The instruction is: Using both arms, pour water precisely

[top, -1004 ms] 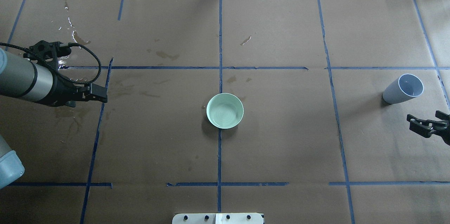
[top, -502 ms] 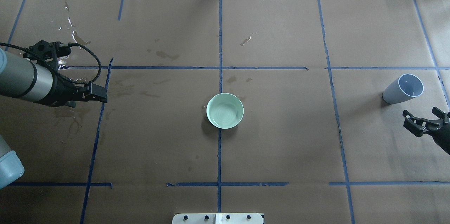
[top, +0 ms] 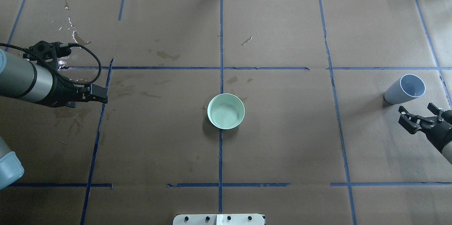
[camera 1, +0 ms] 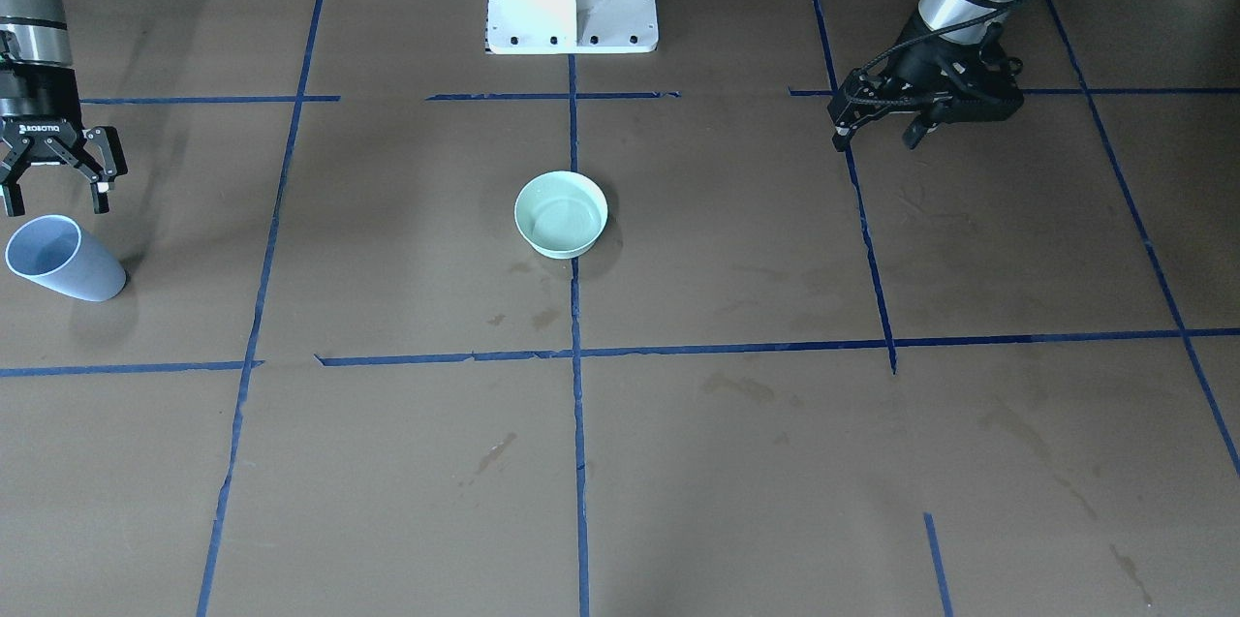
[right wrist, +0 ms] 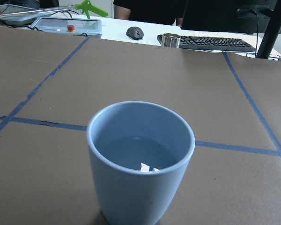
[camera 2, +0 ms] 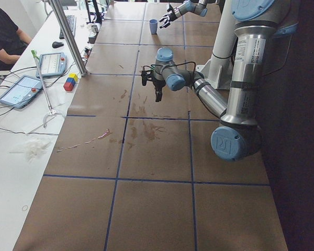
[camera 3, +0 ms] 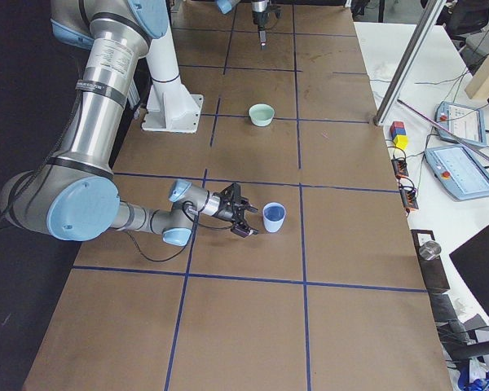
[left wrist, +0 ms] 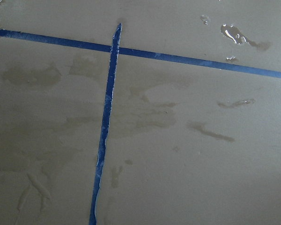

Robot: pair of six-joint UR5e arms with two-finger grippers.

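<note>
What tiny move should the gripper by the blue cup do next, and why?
Probably the right gripper should ease forward until the blue cup sits between its open jaws. It hovers just short of the cup and touches nothing. The cup stands upright with water inside, and would need to be held before it can be poured into the green bowl.
</note>
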